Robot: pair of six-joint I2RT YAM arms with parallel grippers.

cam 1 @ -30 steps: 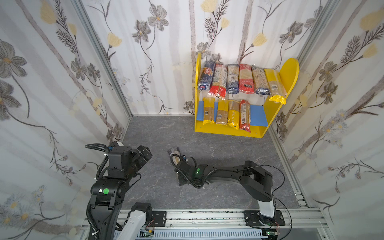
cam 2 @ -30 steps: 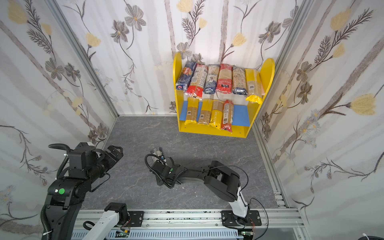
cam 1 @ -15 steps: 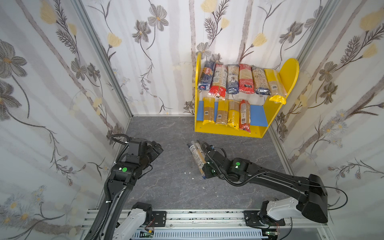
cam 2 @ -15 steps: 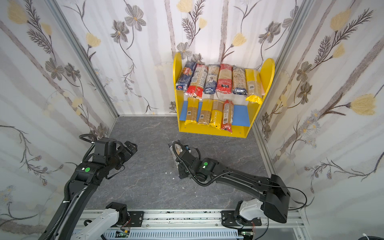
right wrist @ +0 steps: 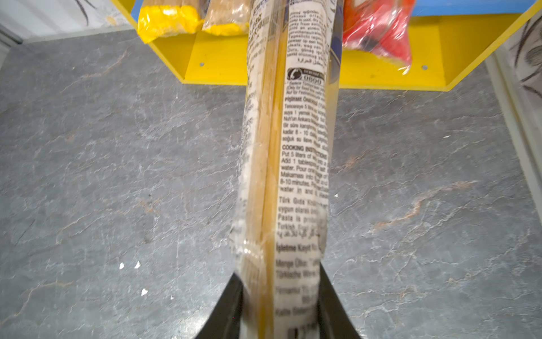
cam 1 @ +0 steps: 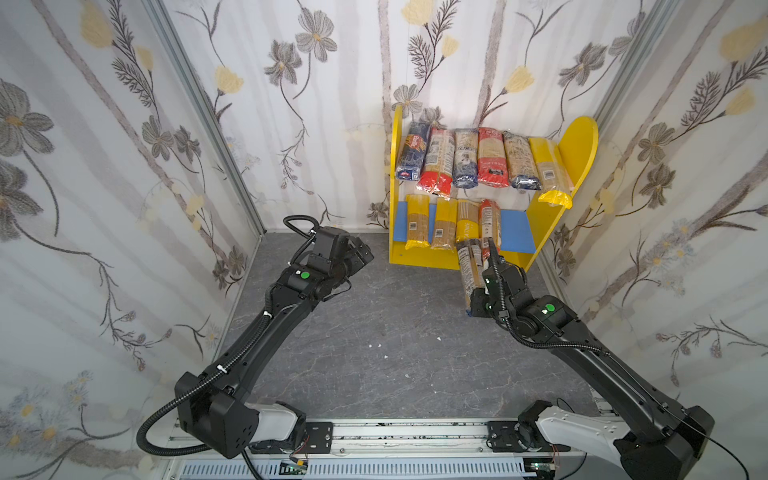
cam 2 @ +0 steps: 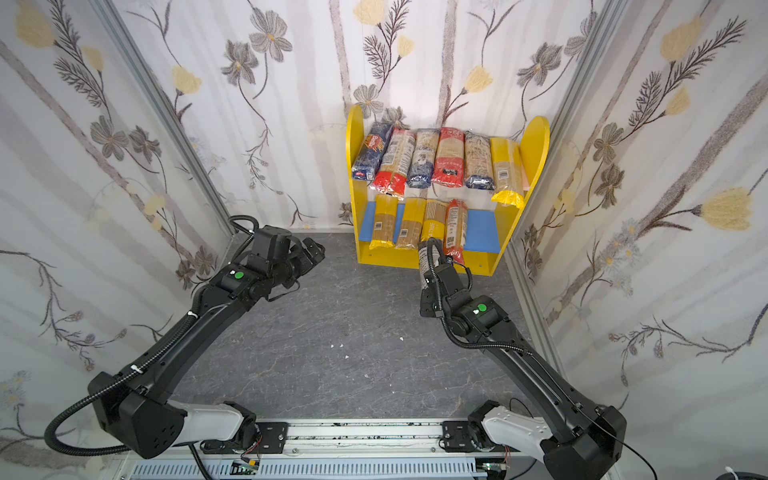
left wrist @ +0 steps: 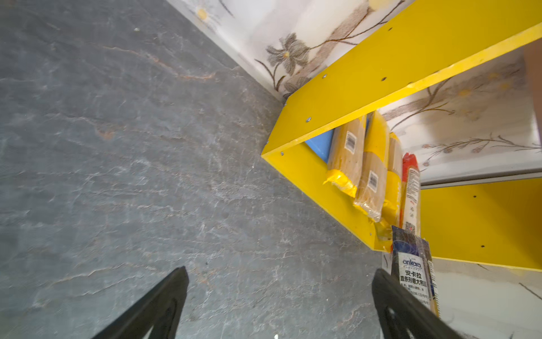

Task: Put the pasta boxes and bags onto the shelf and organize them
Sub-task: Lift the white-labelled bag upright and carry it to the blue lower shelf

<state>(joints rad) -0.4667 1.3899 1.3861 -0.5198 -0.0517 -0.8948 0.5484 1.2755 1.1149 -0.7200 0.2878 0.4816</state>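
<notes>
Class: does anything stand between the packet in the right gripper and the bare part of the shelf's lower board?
Nothing stands before the bare blue board, but the held packet points at a yellow packet, with the red packet between that and the gap.

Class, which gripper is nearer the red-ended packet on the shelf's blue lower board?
Right. The right gripper, shut on a pasta packet, is just before the red-ended packet; the open left gripper hangs apart, left of the shelf.

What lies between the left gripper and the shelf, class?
Nothing but bare grey floor lies between the left gripper and the shelf; both top views show that stretch empty.
</notes>
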